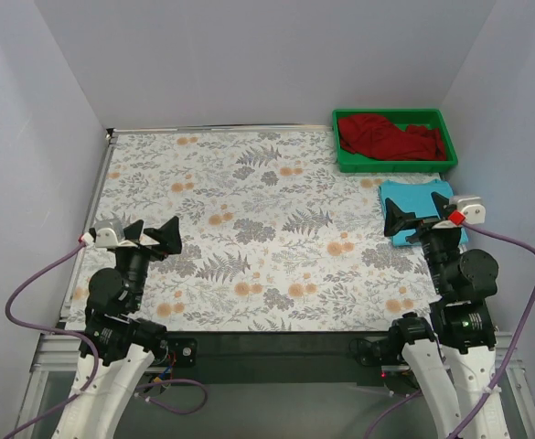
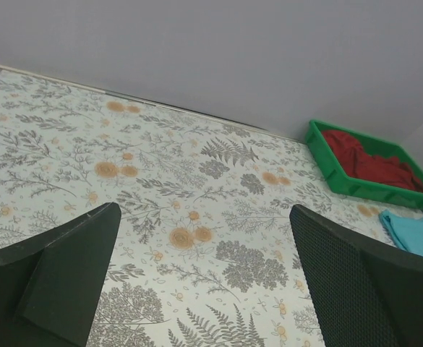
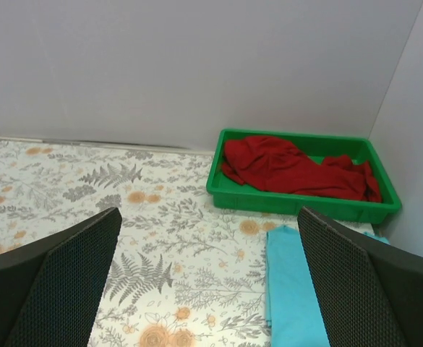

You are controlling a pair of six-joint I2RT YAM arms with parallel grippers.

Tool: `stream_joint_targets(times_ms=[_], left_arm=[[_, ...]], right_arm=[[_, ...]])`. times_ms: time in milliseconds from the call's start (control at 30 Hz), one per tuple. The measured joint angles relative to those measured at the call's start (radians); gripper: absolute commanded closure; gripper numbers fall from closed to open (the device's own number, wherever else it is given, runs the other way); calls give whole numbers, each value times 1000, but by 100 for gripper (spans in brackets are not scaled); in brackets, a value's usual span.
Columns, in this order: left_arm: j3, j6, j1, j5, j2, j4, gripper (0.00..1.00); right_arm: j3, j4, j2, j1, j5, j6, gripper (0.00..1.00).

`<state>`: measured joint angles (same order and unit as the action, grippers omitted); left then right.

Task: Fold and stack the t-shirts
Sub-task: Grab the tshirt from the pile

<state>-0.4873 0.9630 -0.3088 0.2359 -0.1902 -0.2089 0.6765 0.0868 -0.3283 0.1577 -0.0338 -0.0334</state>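
The dark red t-shirt [image 1: 390,137] lies crumpled in the green tray [image 1: 393,165] at the back right; it also shows in the right wrist view [image 3: 291,168] and the left wrist view [image 2: 370,163]. The turquoise blue t-shirt [image 1: 413,196] lies folded as a small rectangle on the tablecloth just in front of the tray, partly hidden by my right arm; it shows in the right wrist view [image 3: 291,289] and the left wrist view [image 2: 421,235]. My right gripper [image 1: 418,222] is open and empty above the blue shirt's near part. My left gripper [image 1: 148,238] is open and empty at the near left.
The floral tablecloth [image 1: 249,229] covers the table. Grey walls stand close on the left, back and right. The green tray [image 3: 291,199] sits in the back right corner against the wall.
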Motion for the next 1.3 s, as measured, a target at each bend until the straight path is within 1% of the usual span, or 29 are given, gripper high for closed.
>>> stream_joint_targets(times_ms=[100,200,333,400,533,667,800,867,967,1033,1067,1100,1133,1300], left_arm=[[23,24,0,0,0,7,2],[35,33,0,0,0,23,2],[53,30,0,5,1,34,2],[56,24,-1,10,1,34,2],[57,18,-1,11,1,38,2],[57,10,-2,11,-1,39,2],[57,5,-3,11,-20,43,2],[57,3,-3,10,-35,47,2],[57,2,-3,8,-63,50,2],[57,1,-3,6,-86,52,2],[57,1,-3,5,-98,52,2],[57,0,-3,3,-108,52,2],[57,-2,-3,3,-119,52,2],[57,-6,-3,-4,-177,51,2]], right_arm=[[0,0,-63,0,-5,-21,2],[4,-4,-176,0,-5,-42,2],[57,2,-419,0,-10,-71,2],[114,3,-562,0,-11,-77,2],[282,19,-846,0,-24,-78,2],[507,23,-1141,-16,-33,-96,2],[731,25,-1415,-65,-6,-129,2],[814,26,-1522,-93,16,-152,2],[940,34,-1692,-133,39,-183,5],[1014,39,-1788,-151,39,-193,7],[1062,44,-1848,-156,37,-198,12],[1074,44,-1865,-159,37,-199,12],[1104,44,-1902,-160,29,-200,16],[1212,22,-2026,-154,-16,-188,16]])
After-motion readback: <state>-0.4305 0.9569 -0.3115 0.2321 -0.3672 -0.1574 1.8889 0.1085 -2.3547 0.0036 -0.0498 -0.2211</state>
